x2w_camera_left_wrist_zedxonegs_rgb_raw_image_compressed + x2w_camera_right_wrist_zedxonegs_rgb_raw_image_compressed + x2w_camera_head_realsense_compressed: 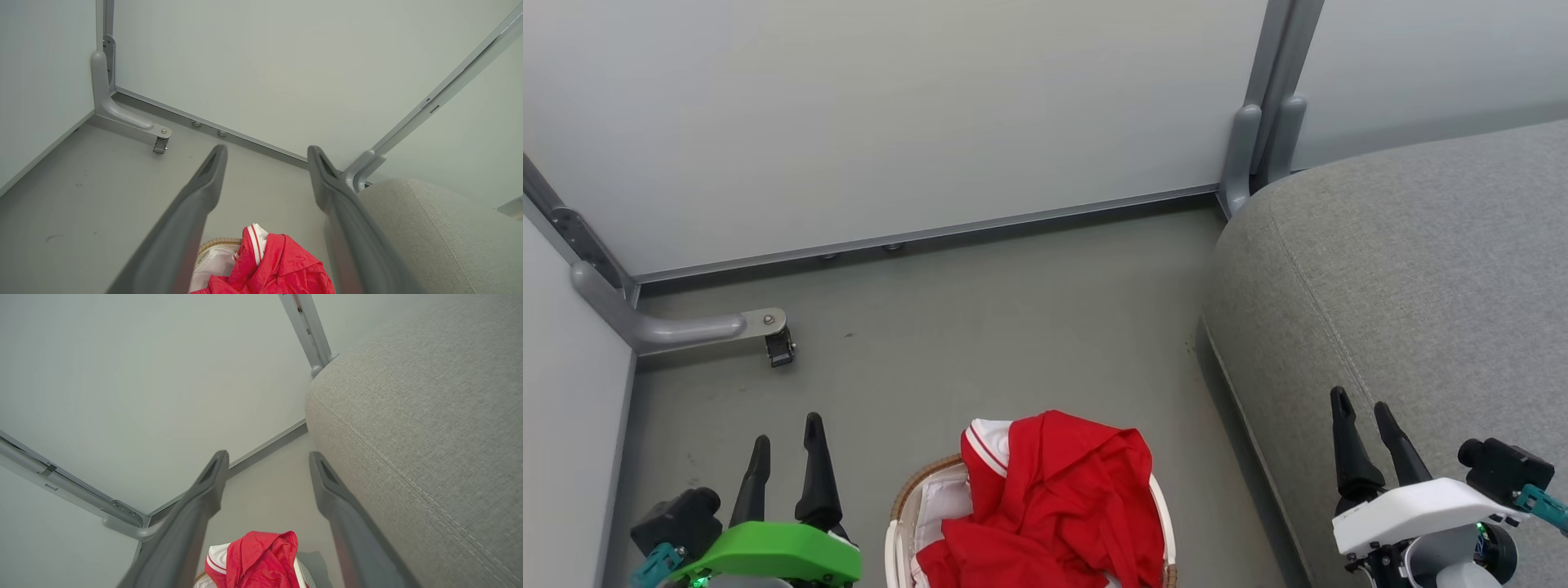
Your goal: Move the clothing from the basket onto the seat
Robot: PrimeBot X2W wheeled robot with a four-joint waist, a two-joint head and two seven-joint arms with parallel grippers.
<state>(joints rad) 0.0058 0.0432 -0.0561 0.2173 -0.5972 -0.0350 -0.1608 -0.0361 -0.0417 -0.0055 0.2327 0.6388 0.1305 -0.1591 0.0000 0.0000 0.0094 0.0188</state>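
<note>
grey floor (1013,327), pale wall panels (890,106)

- One basket (900,523), oval, with a brown woven rim.
- One white liner (939,498) inside it.
- One heap of red clothing (1062,498) in the basket (how many garments make up the heap cannot be told; one white-striped trim edge shows).
- One grey seat (1405,286).
- Two grippers: the green-bodied left gripper (787,429) and the white-bodied right gripper (1360,400), each with two dark fingers (817,465), four in all.
- Three pale wall panels (890,106).
- One small caster wheel (779,349), on one grey floor bracket (686,328).
</note>
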